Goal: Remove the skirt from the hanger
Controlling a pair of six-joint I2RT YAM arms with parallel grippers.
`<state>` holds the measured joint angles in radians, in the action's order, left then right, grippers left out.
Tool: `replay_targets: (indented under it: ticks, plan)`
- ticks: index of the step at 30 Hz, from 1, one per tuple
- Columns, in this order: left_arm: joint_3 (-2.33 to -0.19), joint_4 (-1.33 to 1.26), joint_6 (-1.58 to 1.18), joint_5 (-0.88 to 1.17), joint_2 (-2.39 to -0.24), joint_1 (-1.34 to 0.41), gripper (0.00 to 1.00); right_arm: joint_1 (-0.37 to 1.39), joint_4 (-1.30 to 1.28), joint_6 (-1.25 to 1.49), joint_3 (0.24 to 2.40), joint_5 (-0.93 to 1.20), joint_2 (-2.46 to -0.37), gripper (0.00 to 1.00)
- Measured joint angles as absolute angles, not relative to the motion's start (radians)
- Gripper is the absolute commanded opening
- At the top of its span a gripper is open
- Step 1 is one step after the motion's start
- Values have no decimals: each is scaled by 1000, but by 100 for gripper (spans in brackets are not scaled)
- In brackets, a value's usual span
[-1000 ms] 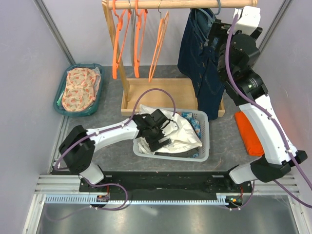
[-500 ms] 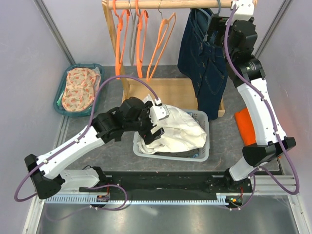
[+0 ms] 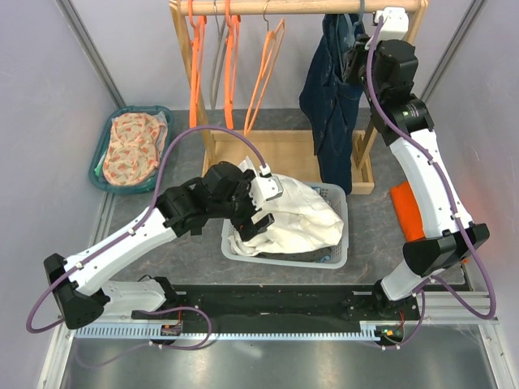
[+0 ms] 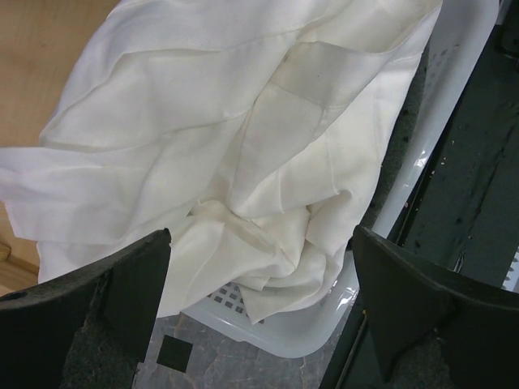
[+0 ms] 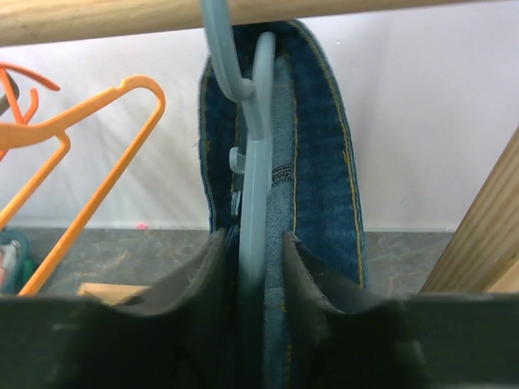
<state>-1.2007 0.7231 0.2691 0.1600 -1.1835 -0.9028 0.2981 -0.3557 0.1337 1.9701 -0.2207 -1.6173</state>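
The dark blue denim skirt [image 3: 332, 97] hangs on a pale blue hanger [image 5: 255, 162] hooked over the wooden rail [image 3: 300, 6] at the back right. In the right wrist view the skirt's waistband [image 5: 324, 162] is draped over the hanger. My right gripper [image 3: 357, 61] is up at the rail. Seen from its wrist, the right gripper [image 5: 253, 243] is shut on the hanger's neck, with denim pinched beside it. My left gripper [image 3: 263, 207] hovers open over a white cloth [image 4: 243, 138] in the white basket [image 3: 340, 235]. Nothing is between the left gripper's [image 4: 263, 243] fingers.
Several bare orange hangers [image 3: 235, 65] hang at the rail's left end. The rack's wooden base [image 3: 276, 154] lies under the rail. A teal basket [image 3: 130, 150] of patterned cloth sits far left. An orange folded cloth [image 3: 409, 219] lies at the right, beside the right arm.
My right gripper moved down at the rail and shut on the hanger; the skirt swung edge-on. The left arm lifted off the white cloth, then held still.
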Motion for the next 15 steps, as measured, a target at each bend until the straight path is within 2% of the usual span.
replay_targets:
  ticks: [3, 10, 15]
  plan:
    - [-1217, 724, 267, 131, -1184, -903, 100, 298, -351, 148, 1971, -215, -1618, 1]
    - [-1258, 716, 267, 59, -1169, -903, 100, 297, -362, 165, 2024, -226, -1654, 0]
    - [-1258, 708, 267, 31, -1168, -902, 100, 297, -430, 164, 2144, -225, -1696, 0]
